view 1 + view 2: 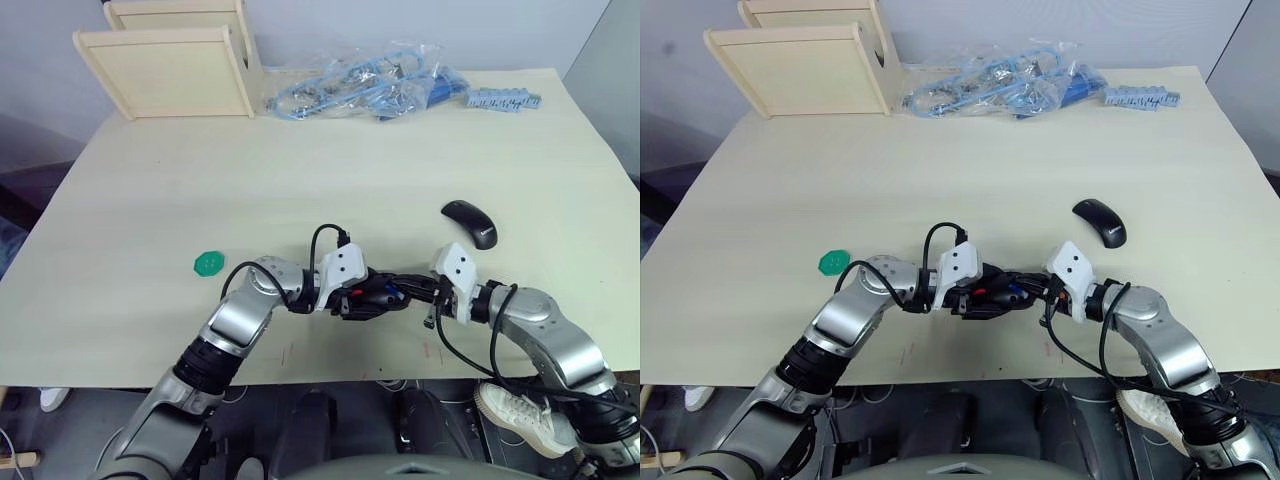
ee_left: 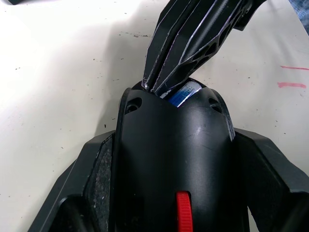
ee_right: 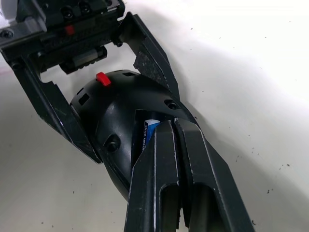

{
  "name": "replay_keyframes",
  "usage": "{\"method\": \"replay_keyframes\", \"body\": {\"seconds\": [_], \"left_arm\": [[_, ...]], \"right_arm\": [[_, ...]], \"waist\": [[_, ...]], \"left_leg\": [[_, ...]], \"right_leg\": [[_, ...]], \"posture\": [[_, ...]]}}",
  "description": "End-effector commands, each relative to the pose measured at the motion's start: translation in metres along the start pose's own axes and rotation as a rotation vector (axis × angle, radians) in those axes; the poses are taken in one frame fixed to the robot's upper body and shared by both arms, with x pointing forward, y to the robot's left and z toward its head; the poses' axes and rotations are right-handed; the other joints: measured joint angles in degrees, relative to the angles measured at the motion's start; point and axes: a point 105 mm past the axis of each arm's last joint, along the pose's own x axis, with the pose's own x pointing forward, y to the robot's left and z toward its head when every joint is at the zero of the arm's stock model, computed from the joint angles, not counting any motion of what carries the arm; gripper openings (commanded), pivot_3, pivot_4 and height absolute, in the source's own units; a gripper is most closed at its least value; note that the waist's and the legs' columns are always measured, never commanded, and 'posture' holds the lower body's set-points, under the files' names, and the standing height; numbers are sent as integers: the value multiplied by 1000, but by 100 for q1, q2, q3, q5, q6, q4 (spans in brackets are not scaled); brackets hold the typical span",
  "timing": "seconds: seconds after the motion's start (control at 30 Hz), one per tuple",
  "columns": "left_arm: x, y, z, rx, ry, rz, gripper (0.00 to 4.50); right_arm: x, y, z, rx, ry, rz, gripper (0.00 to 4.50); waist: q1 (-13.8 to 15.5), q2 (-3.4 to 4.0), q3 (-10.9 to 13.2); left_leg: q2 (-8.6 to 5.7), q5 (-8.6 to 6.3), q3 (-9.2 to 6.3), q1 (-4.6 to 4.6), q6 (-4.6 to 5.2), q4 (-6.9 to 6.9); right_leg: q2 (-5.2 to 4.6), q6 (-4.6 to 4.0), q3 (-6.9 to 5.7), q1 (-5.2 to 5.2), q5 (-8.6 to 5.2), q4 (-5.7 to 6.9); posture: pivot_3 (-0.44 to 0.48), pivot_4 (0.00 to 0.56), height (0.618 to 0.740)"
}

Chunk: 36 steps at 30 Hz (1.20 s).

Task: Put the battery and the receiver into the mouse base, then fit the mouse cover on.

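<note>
Head view: black oval mouse base with red parts (image 1: 362,297) sits near the worktop's front edge, clamped by the left gripper (image 1: 372,297); smooth black teardrop mouse cover (image 1: 470,222) lies well apart toward the right edge; a round green toothed disc (image 1: 208,263) sits left.
Left wrist: base gripped at both flanks — hard, slick plastic, best held there.
Right wrist: right gripper (image 3: 170,126), fingers pressed together, pushes the slim blue-and-white battery (image 3: 149,134) into its bay — light, rolls easily.

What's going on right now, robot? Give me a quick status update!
Left gripper shut on the mouse base. Right gripper shut, fingers pressing the battery into its slot. Mouse cover waiting on the table, nothing in the way.
</note>
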Motion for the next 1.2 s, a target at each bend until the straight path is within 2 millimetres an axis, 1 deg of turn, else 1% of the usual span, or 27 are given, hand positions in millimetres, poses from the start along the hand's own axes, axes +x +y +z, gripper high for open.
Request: {"method": "replay_keyframes", "body": {"seconds": [0.03,0.1,0.13,0.2,0.23,0.33,0.43,0.5,0.53,0.57,0.6,0.63,0.67,0.73,0.8,0.83,1.0,1.07,1.1,1.2], "left_arm": [[-2,0,1,-3,-6,-1,3007],[-2,0,1,-4,-6,0,3007],[-2,0,0,-3,-4,0,3007],[-2,1,-1,-2,-4,3,3007],[-1,1,-1,-2,-4,3,3007],[-1,0,-2,-2,-5,3,3007],[-1,0,-2,-3,-9,10,3007],[-2,0,-2,-3,-11,11,3007],[-2,1,-2,-3,-11,12,3007],[-2,1,-3,-4,-12,13,3007],[-2,1,-2,-4,-13,14,3007],[-2,1,-2,-4,-15,15,3007],[-3,1,-2,-3,-15,16,3007],[-3,1,-2,-3,-16,16,3007],[-3,2,-2,-2,-17,17,3007],[-3,2,-2,-1,-17,18,3007],[-5,3,0,-5,-27,20,3007],[-6,3,2,-9,-40,23,4064],[-7,5,4,-8,-49,29,4424],[-12,10,11,-7,-88,60,4472]], "right_arm": [[0,3,-37,68,146,5,58],[-1,-3,-30,65,114,-19,58],[-2,-6,-22,73,71,-28,58],[-9,-8,4,112,-54,-13,58],[-12,-7,11,120,-88,-1,58],[-19,-7,16,113,-99,3,58],[-50,-6,23,70,-102,26,58],[-61,-5,23,68,-96,34,58],[-65,-5,23,68,-93,32,292],[-69,-5,22,60,-87,33,631],[-76,-5,22,57,-86,39,903],[-83,-5,22,54,-82,42,1508],[-90,-4,22,48,-78,47,1987],[-97,-3,22,46,-74,50,3155],[-109,-2,19,41,-59,43,4098],[-113,-1,18,38,-55,39,4449],[-125,0,16,44,-50,12,4449],[-126,2,13,44,-48,5,4500],[-126,2,12,45,-47,5,4500],[-127,3,10,50,-47,-2,4500]], "waist": [[-3,0,-14],[-6,0,-18],[-6,0,-18],[-1,0,-19],[3,2,-17],[2,3,-17],[17,9,-13],[23,8,-14],[12,7,-14],[4,8,-14],[7,10,-15],[12,11,-15],[15,11,-15],[15,10,-15],[17,12,-16],[22,11,-16],[12,12,-16],[13,12,-16],[14,12,-16],[16,11,-16]], "left_leg": [[0,0,0,1,0,0],[0,0,0,5,0,0],[0,0,1,7,0,0],[0,0,-1,7,0,-1],[0,0,-2,6,0,0],[0,0,-1,2,0,0],[0,0,-1,2,0,-1],[0,0,-2,-3,0,-1],[0,0,-1,-3,0,0],[0,0,1,-1,0,-1],[0,0,2,3,1,-1],[0,0,0,3,1,-1],[0,0,-1,3,1,-1],[0,-1,0,-1,1,-1],[0,0,5,1,1,0],[0,0,3,0,1,0],[0,-1,3,2,1,-1],[0,-1,2,1,1,-1],[0,-1,2,1,1,-1],[0,0,3,0,1,0]], "right_leg": [[0,0,1,0,0,0],[0,0,1,4,0,0],[0,0,1,5,0,0],[1,0,0,6,0,0],[1,0,0,6,0,-1],[-1,0,2,5,0,-3],[-1,0,0,5,0,-3],[-1,0,-3,5,0,-8],[-2,1,-3,5,0,-8],[-2,1,0,5,0,-6],[-1,1,3,5,0,-4],[0,1,1,6,0,-1],[0,0,0,5,0,-1],[-1,1,-1,5,0,-5],[-1,1,4,6,0,-4],[-1,1,2,5,0,-4],[0,1,4,6,0,-3],[0,1,2,6,0,-3],[0,1,2,6,0,-3],[-1,1,2,6,0,-4]], "posture": [[0,150,740],[0,150,740],[0,150,740],[0,150,740],[0,150,740],[0,150,740],[0,150,740],[0,150,740],[0,150,740],[0,150,740],[0,150,740],[0,150,740],[0,150,740],[0,150,740],[0,150,740],[0,150,740],[0,150,740],[0,150,740],[0,150,740],[0,150,740]]}}
